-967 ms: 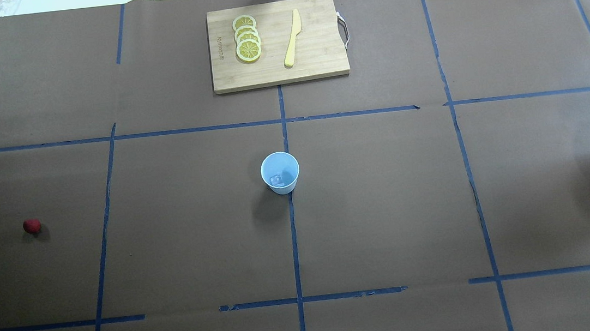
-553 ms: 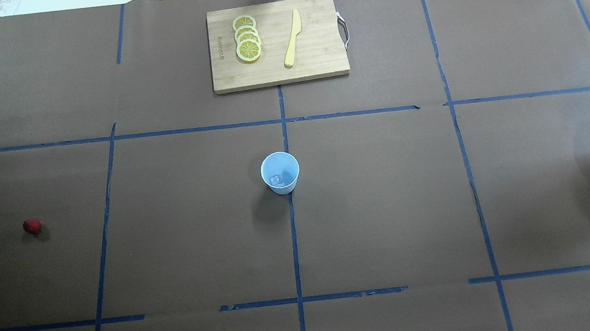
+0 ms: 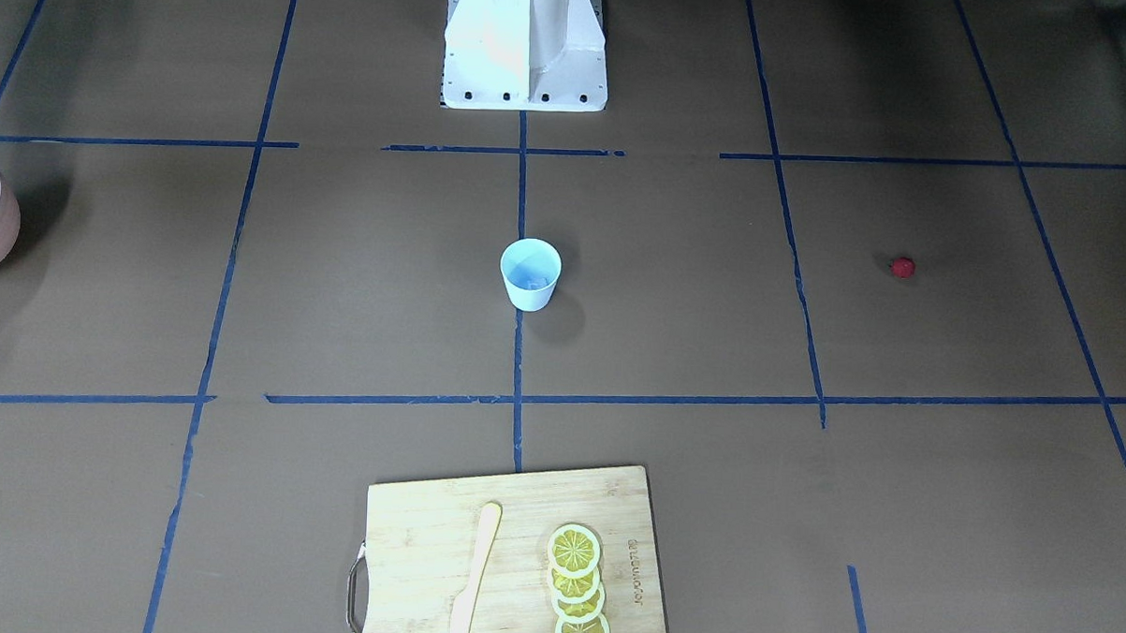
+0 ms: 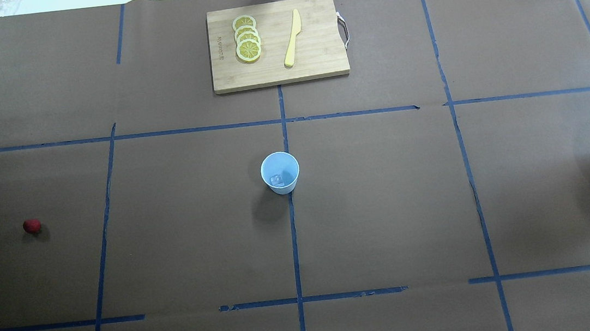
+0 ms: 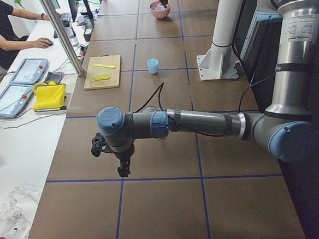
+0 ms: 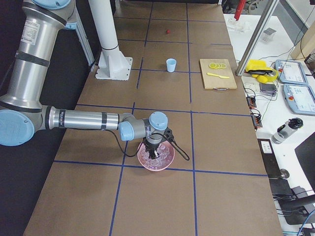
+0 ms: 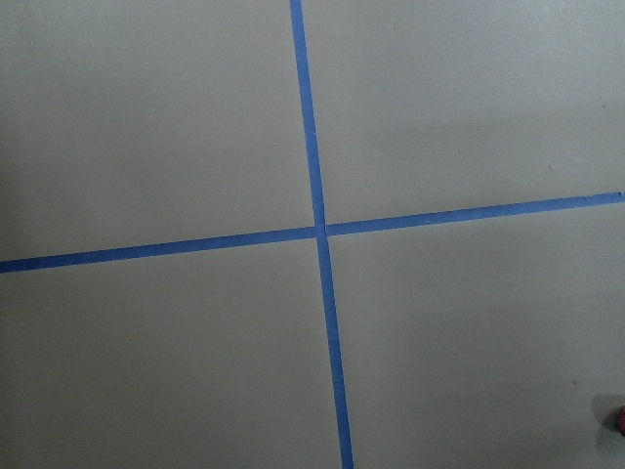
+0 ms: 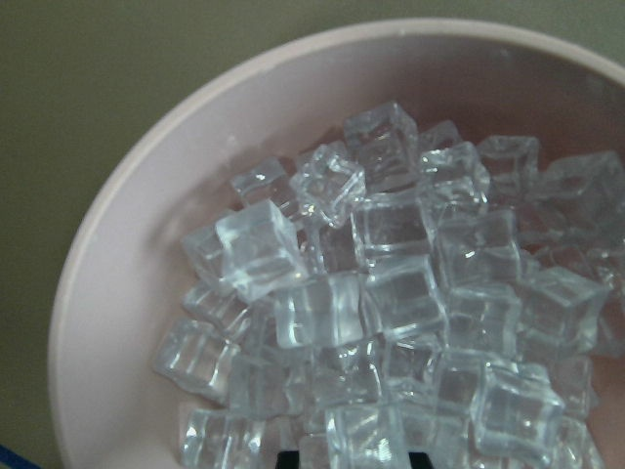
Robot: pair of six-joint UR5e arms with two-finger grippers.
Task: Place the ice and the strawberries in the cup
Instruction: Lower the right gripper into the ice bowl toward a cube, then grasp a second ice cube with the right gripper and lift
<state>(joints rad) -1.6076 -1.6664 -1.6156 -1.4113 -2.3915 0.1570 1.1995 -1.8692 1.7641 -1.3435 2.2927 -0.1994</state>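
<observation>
Overhead exterior: pale blue tapered paper cup (image 4: 280, 172), centre of brown-papered table (image 4: 387, 205), holding one clear ice cube (image 4: 276, 179); small dark-red strawberry (image 4: 31, 226), far left. Left gripper (image 5: 123, 167): fingers' opening cannot be told; right gripper (image 6: 155, 150): partly shut.

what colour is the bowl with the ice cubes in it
Pink. The bowl shows best in the right wrist view.

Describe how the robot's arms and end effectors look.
Both match: the left arm and right arm are silver-grey tubes with light blue round joint caps. A black cable loops near each wrist. The left end effector and right end effector are small, black and two-fingered.
</observation>
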